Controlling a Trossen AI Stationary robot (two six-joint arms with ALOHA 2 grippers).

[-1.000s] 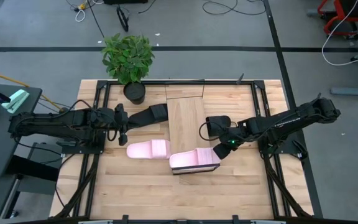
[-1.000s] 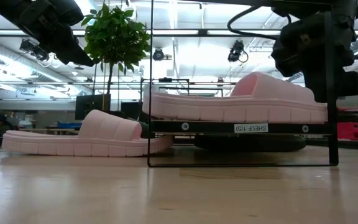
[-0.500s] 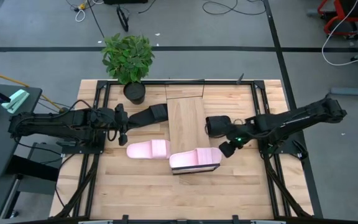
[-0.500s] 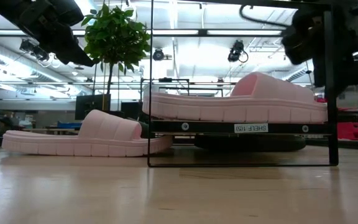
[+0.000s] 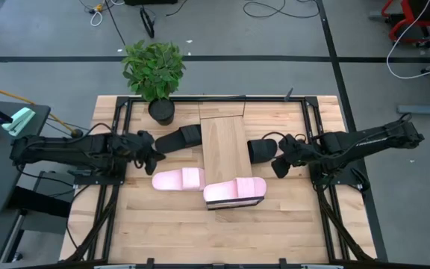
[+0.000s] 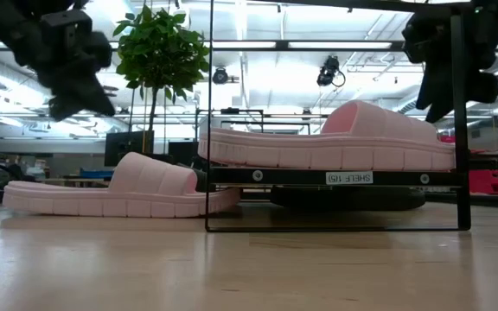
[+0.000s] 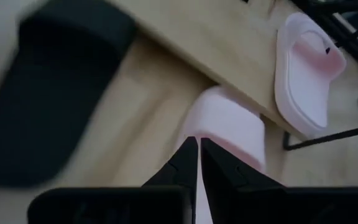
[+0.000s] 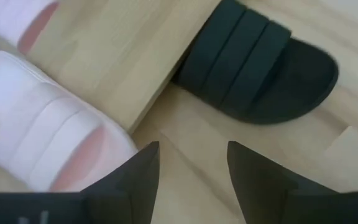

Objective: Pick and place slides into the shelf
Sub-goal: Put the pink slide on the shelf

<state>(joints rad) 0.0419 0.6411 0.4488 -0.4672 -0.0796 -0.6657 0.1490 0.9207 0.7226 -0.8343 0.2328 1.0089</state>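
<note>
The shelf is a long light-wood rack in the middle of the table. One pink slide lies sole-down on its near end. The second pink slide lies on the table to the shelf's left. A black slide lies left of the shelf, and another black slide lies on its right with one end under the board. My left gripper is shut and hovers above the table between the left black slide and the pink slide. My right gripper is open and hovers near the right black slide.
A potted plant stands at the table's far edge, left of the shelf. Black frame rails run along both sides of the table. Bare wood spreads across the table's near part.
My right gripper has drawn back from the toe end of the pink slide on the shelf, moving up and toward the table's right and far side. The slide has stayed in place. My left gripper has come down a little and shifted slightly toward the shelf.
</note>
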